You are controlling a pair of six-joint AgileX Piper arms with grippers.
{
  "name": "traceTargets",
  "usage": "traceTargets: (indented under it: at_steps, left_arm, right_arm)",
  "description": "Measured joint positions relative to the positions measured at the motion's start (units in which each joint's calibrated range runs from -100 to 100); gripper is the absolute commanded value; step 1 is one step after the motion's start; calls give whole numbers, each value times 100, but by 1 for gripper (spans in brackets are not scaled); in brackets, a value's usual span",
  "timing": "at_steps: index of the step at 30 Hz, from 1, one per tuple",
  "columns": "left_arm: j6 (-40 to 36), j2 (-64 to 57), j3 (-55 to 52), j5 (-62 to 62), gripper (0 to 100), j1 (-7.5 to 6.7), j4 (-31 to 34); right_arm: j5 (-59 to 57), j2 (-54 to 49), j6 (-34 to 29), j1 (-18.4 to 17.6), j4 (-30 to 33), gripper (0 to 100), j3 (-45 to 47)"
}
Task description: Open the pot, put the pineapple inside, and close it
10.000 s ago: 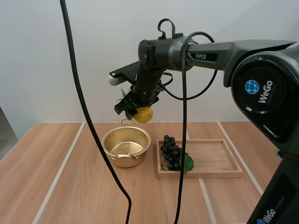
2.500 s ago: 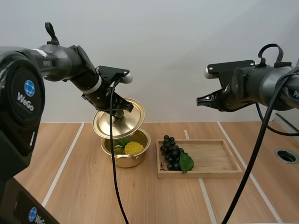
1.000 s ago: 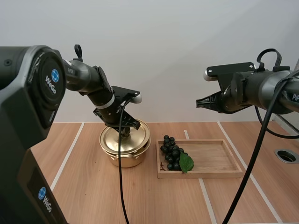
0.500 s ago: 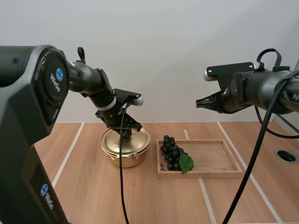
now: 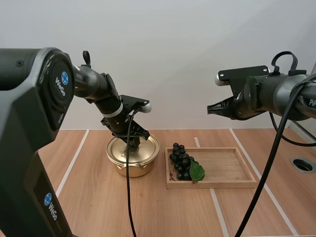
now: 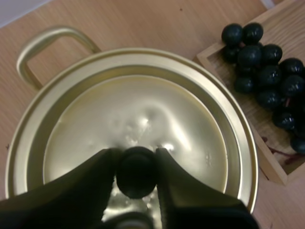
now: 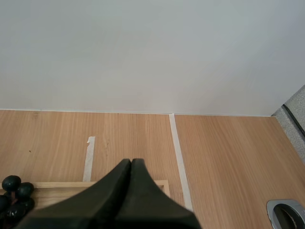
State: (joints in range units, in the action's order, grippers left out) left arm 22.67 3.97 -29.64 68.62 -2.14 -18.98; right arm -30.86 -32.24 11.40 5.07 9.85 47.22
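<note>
High view: my left gripper is down on the lid, which sits flat on the gold pot on the counter. The lid covers the pot, so I cannot see what lies inside. Just to the right of the pot stands the wooden tray, with the bunch of grapes at the end nearest the pot. My right gripper hangs high above the tray, well apart from everything, its fingers drawn to a point.

Left wrist view: the left gripper has its two fingers opening around the lid's black knob. The lid sits squarely on the pot's rim, and one loop handle of the pot sticks out past it. The grapes lie in the tray's corner, beside the pot.

Right wrist view: the right gripper has its fingers pressed together as one dark wedge, holding nothing. It is above the tray's rim, with a few grapes beside it.
</note>
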Motion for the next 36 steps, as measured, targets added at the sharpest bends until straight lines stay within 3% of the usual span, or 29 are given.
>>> traceTargets:
  at_steps: [1, 16, 33, 35, 36]
  left_arm:
    - [0, 27, 0, -45, 100, 0, 0]
    - [-37, -111, 174, -65, 100, 0, 137]
    - [-104, -2898, 2150, 1067, 100, 0, 209]
    - [-113, -3212, 2242, 1067, 91, 0, 247]
    - [-113, -3327, 2260, 1067, 76, 0, 258]
  right_arm:
    - [0, 0, 0, 0, 0, 0, 0]
    - [0, 0, 29, 0, 0, 0, 0]
    - [16, 0, 40, 0, 0, 0, 0]
    - [57, 0, 40, 0, 0, 0, 0]
    - [57, -4, 40, 0, 0, 0, 0]
